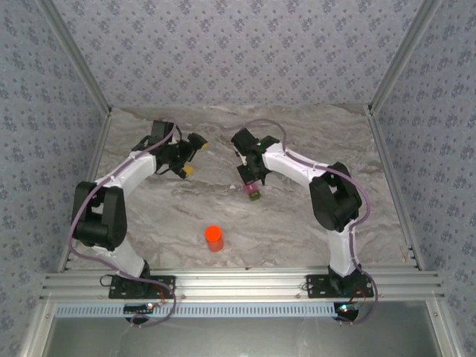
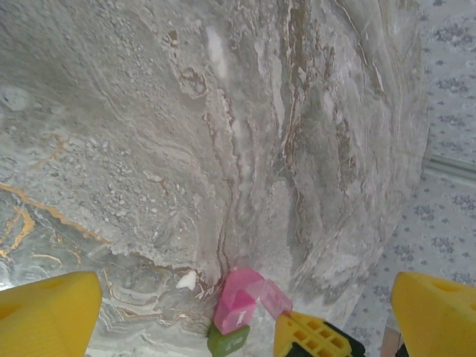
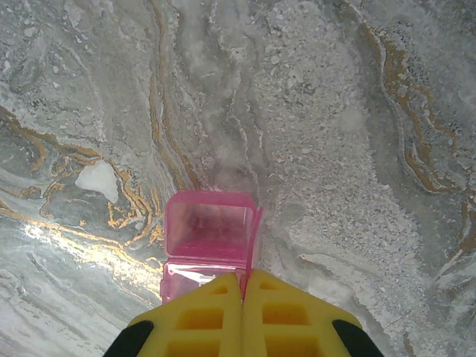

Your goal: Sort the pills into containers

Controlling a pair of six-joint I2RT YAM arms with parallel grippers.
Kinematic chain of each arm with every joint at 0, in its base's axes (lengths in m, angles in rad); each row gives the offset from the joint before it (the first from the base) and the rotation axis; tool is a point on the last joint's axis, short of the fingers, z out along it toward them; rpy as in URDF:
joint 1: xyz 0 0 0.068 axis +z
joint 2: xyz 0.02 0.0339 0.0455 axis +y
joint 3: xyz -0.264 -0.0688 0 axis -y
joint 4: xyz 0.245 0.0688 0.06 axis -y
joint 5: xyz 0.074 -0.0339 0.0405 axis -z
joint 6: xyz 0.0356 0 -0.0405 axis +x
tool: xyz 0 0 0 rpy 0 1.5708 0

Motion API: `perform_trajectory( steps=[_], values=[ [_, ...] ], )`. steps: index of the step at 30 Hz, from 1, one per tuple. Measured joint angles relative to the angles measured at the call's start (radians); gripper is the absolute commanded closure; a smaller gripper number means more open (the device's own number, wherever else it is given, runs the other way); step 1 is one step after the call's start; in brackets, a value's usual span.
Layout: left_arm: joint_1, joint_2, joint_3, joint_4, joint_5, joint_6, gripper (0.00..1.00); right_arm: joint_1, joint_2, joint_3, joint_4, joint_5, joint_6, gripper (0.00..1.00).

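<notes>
The containers [image 1: 253,193] lie mid-table: a translucent pink compartment [image 3: 208,223], lid raised, joined to an olive-green one [image 2: 229,341]. My right gripper [image 3: 243,279] is over them, shut on the thin edge of the pink lid [image 3: 255,230]. In the left wrist view the lid [image 2: 274,297] stands open beside the right gripper's yellow finger [image 2: 312,335]. One white patch marks the marble just left of the pink compartment, also seen as a white patch [image 2: 187,280] from the left wrist. My left gripper [image 1: 192,155] hangs open to the left, its yellow fingers [image 2: 44,312] wide apart and holding nothing.
An orange-red cylindrical bottle [image 1: 213,238] stands upright nearer the arm bases, between both arms. The marble table [image 1: 297,223] is boxed in by patterned walls [image 1: 238,52] at the back and both sides.
</notes>
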Motion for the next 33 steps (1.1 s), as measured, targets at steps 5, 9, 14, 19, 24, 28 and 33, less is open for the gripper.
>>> perform_trajectory(
  steps=[5, 9, 14, 19, 24, 28, 33],
  values=[
    [-0.001, 0.014, 0.036, -0.027, 0.016, 0.053, 0.0, -0.004, 0.0, 0.0, 0.003, -0.005, 0.023, 1.0],
    [-0.006, 0.034, 0.077, -0.064, 0.031, 0.122, 0.0, -0.024, -0.008, -0.021, 0.035, -0.042, 0.053, 1.0],
    [-0.026, 0.089, 0.126, -0.137, 0.044, 0.232, 0.0, -0.066, -0.025, -0.055, 0.084, -0.127, 0.104, 1.0],
    [-0.055, 0.168, 0.181, -0.218, 0.057, 0.34, 0.0, -0.079, -0.027, -0.059, 0.123, -0.168, 0.132, 1.0],
    [-0.078, 0.224, 0.209, -0.259, 0.08, 0.41, 0.0, -0.076, -0.027, -0.059, 0.154, -0.192, 0.163, 1.0],
    [-0.093, 0.257, 0.233, -0.283, 0.082, 0.441, 0.01, -0.077, -0.027, -0.059, 0.189, -0.224, 0.203, 1.0],
    [-0.108, 0.288, 0.268, -0.307, 0.082, 0.476, 0.01, -0.092, -0.027, -0.092, 0.27, -0.274, 0.253, 1.0]
  ],
)
